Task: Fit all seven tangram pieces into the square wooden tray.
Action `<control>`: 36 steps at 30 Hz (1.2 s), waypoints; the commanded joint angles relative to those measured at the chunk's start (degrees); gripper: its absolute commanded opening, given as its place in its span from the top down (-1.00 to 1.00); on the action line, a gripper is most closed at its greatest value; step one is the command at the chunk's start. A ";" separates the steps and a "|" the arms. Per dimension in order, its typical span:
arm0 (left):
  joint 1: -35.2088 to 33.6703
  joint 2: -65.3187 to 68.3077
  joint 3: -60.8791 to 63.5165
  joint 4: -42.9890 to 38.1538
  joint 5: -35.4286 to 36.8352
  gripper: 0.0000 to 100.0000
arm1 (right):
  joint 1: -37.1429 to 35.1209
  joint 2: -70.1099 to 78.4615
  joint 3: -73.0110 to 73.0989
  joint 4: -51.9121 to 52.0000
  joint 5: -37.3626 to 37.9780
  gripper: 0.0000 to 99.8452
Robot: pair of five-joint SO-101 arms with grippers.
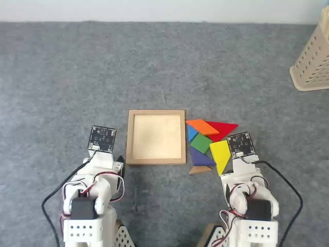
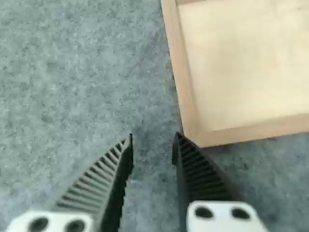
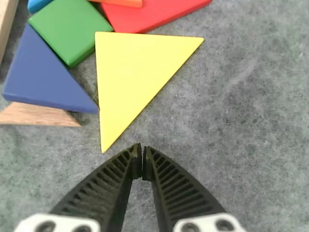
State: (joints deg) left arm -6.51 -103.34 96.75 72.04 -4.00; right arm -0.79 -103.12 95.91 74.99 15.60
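The pieces [image 1: 208, 141] lie clustered just right of the empty tray [image 1: 156, 162]; the right hand [image 3: 141, 162], clenched on nothing, is nearer, with the yellow triangle's [image 3: 130, 77] sharp corner just ahead of it; the left hand [image 2: 152, 145], released, hangs beside the tray's near corner.

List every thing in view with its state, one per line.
Tray: empty.
Yellow triangle: flat, outside tray.
Red triangle: flat, outside tray.
Green square: flat, outside tray.
Navy triangle: flat, outside tray.
Wooden triangle: flat, outside tray.
Orange piece: outside tray.
Light blue piece: outside tray.
Left gripper: open, empty.
Right gripper: shut, empty.
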 commanded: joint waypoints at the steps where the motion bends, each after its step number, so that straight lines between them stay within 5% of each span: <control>1: 0.09 -0.88 -0.22 0.26 0.44 0.73 | -0.31 -1.10 0.53 0.13 0.35 0.99; 12: 0.09 -0.88 -0.22 0.26 0.44 0.73 | 0.04 -1.10 0.44 -5.41 0.88 0.99; 18: 0.09 -0.88 -0.22 0.26 0.44 0.73 | 0.13 -1.01 -1.58 -14.81 15.12 0.99; 30: 0.09 -0.88 -0.22 0.26 0.44 0.73 | 6.99 0.04 -15.91 -14.64 5.01 0.99; 36: 0.09 -0.88 -0.22 0.26 0.44 0.73 | 6.81 15.78 -22.59 -17.45 2.20 0.99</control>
State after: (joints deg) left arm -6.51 -103.34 96.75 72.04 -4.00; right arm 5.27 -95.82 79.74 60.13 19.65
